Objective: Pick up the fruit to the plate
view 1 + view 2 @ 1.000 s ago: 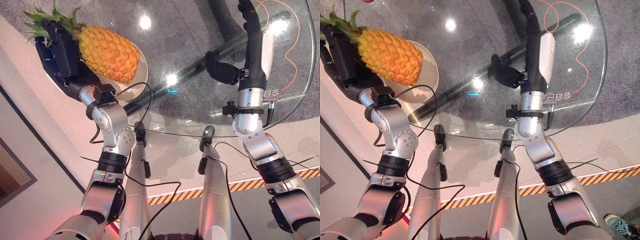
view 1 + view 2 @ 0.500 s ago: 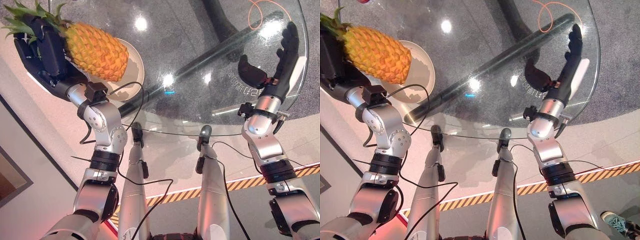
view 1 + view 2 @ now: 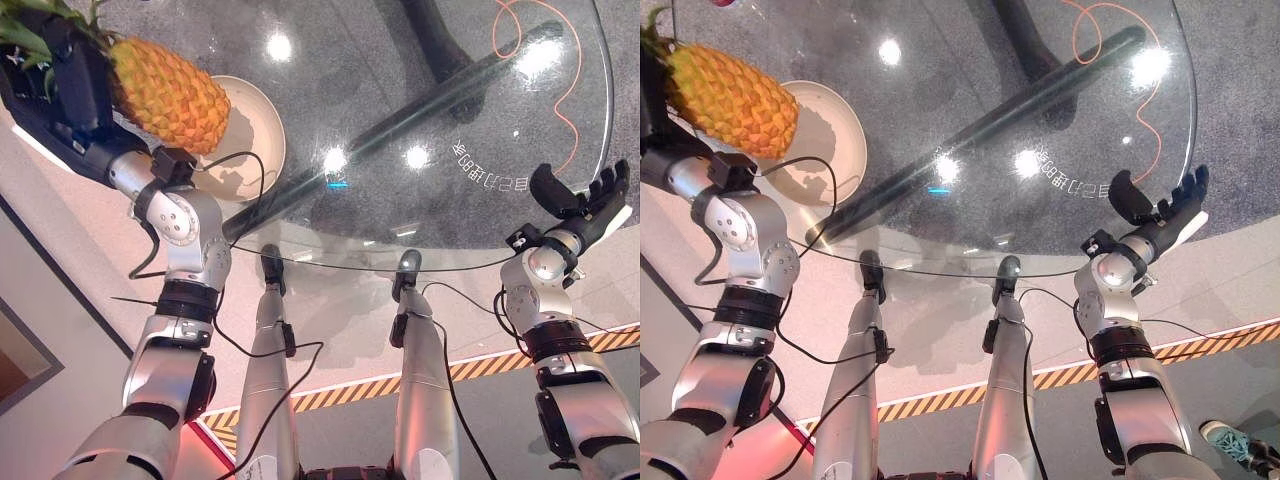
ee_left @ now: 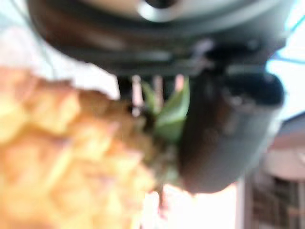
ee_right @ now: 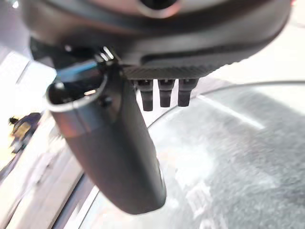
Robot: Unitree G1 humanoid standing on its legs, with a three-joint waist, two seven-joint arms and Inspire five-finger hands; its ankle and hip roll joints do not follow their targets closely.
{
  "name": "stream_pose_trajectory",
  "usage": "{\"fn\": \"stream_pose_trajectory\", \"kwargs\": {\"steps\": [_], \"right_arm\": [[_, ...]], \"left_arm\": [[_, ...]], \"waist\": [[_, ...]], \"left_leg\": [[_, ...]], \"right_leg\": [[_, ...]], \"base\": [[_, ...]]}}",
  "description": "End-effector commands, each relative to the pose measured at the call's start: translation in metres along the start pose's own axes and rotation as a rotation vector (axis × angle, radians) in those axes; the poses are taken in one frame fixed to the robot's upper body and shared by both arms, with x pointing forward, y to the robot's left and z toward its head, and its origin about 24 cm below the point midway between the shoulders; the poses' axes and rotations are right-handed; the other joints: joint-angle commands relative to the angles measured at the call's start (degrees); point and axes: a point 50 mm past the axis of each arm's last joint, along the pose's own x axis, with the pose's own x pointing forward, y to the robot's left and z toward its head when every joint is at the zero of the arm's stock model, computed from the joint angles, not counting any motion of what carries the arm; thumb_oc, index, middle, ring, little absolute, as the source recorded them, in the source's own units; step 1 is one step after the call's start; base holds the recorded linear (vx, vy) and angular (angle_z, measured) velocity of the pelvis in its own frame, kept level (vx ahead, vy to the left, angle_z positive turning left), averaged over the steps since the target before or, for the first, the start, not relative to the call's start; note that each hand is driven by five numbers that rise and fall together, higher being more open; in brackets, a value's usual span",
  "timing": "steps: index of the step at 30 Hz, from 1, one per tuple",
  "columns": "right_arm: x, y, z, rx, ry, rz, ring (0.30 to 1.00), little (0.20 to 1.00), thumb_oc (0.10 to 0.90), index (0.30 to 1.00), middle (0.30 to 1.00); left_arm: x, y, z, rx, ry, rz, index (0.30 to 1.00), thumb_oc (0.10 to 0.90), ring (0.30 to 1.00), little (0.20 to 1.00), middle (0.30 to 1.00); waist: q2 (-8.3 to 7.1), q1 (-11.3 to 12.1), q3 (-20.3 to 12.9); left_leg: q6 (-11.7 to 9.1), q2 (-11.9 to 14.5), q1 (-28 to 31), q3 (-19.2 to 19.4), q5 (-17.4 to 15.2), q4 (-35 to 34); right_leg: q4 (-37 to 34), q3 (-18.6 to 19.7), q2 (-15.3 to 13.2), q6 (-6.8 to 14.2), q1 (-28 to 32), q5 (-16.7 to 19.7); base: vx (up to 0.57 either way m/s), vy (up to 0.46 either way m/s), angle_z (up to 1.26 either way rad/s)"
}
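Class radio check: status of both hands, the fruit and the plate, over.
Left hand gripping pineapple above plate. Right hand open, empty, at table edge. Nothing blocking.

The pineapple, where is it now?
The pineapple is at the far left in the eye views, held by the left hand at its leafy end, over the left rim of the plate.

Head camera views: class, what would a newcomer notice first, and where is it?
The big orange-yellow pineapple at far left, gripped near its green crown by the dark left hand, above the round cream plate. Next, the round glass table, with the right hand open at its right edge.
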Motion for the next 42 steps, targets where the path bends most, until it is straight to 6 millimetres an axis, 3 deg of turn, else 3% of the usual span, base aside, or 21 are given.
{"fn": "stream_pose_trajectory", "kwargs": {"steps": [1, 16, 28, 39, 42], "right_arm": [[0.018, -0.014, 0.025, 0.147, -0.070, -0.090, 0.900, 0.900, 0.800, 0.900, 0.900], [0.034, -0.055, -0.010, 0.081, 0.113, -0.179, 0.900, 0.900, 0.800, 0.900, 0.900], [0.032, -0.063, -0.027, 0.036, 0.186, -0.165, 0.900, 0.900, 0.800, 0.900, 0.900], [0.030, -0.056, -0.030, 0.009, 0.207, -0.127, 0.900, 0.900, 0.800, 0.900, 0.900], [0.027, -0.055, -0.040, -0.007, 0.275, -0.107, 0.900, 0.900, 0.800, 0.900, 0.900]], "left_arm": [[0.030, -0.045, 0.054, -0.118, -0.331, -0.154, 0.300, 0.100, 0.300, 0.200, 0.300], [0.037, -0.057, 0.046, 0.069, -0.371, -0.233, 0.300, 0.100, 0.300, 0.200, 0.300], [0.038, -0.057, 0.034, 0.212, -0.379, -0.266, 0.300, 0.100, 0.300, 0.200, 0.300], [0.041, -0.057, 0.027, 0.300, -0.375, -0.293, 0.300, 0.100, 0.300, 0.200, 0.300], [0.043, -0.056, 0.026, 0.322, -0.378, -0.281, 0.300, 0.100, 0.300, 0.200, 0.300]], "waist": [[-2.68, 1.7, -1.3], [-2.97, 1.6, -1.3], [-2.96, 1.3, -1.3], [-3.76, 1.1, -1.3], [-3.93, 0.9, -1.3]], "left_leg": [[0.5, -0.6, 0.8, -0.1, -6.1, 4.6], [0.8, -0.4, -0.1, -0.6, -6.7, 5.6], [0.7, -0.2, -0.4, -0.5, -7.0, 5.6], [0.6, 0.2, -1.1, -0.4, -6.6, 5.2], [0.5, 0.4, -1.3, -0.3, -6.7, 5.2]], "right_leg": [[-6.5, -4.2, 2.6, -2.3, 3.2, 4.2], [-6.2, -3.8, 3.2, -2.4, 2.6, 4.2], [-6.3, -3.2, 3.8, -2.6, 2.1, 3.9], [-6.8, -3.3, 4.1, -2.7, 1.4, 4.3], [-6.9, -3.2, 4.2, -2.8, 1.2, 4.3]], "base": [[0.00, 0.000, 0.00], [0.00, 0.000, 0.00], [0.00, 0.000, 0.00], [-0.01, 0.000, -0.01], [-0.01, 0.004, -0.03]]}}
